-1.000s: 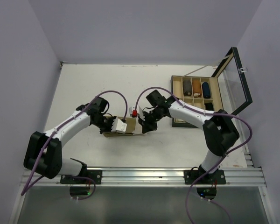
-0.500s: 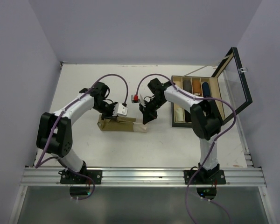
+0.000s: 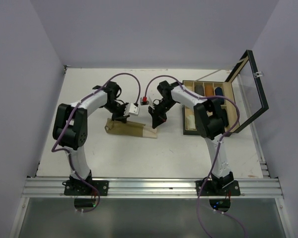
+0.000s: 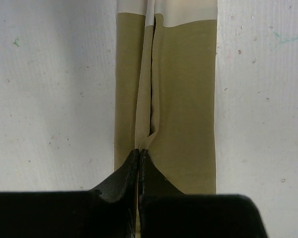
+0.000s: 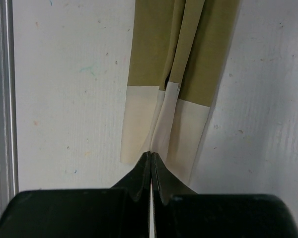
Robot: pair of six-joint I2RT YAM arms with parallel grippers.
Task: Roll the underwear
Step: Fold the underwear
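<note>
The olive-tan underwear (image 3: 131, 130) lies folded in a long narrow strip on the white table, its cream waistband (image 5: 161, 124) at the right end. My left gripper (image 3: 120, 117) is between the strip's left end and its middle, shut on a raised fold of the olive cloth (image 4: 184, 99). My right gripper (image 3: 155, 123) is at the right end, shut on a raised fold of the waistband. Both pinches lift a centre ridge along the strip. The dark brown underwear does not show as loose cloth on the table.
A black-framed wooden box (image 3: 184, 124) with compartments stands at the right, with several rolled cloths in its far compartments. Its glass lid (image 3: 251, 84) stands open to the right. A metal rail (image 3: 149, 186) runs along the near edge. Walls enclose the table.
Both arms have reached farther from their bases. The grippers and the strip have shifted towards the far side, the strip staying with the grippers.
</note>
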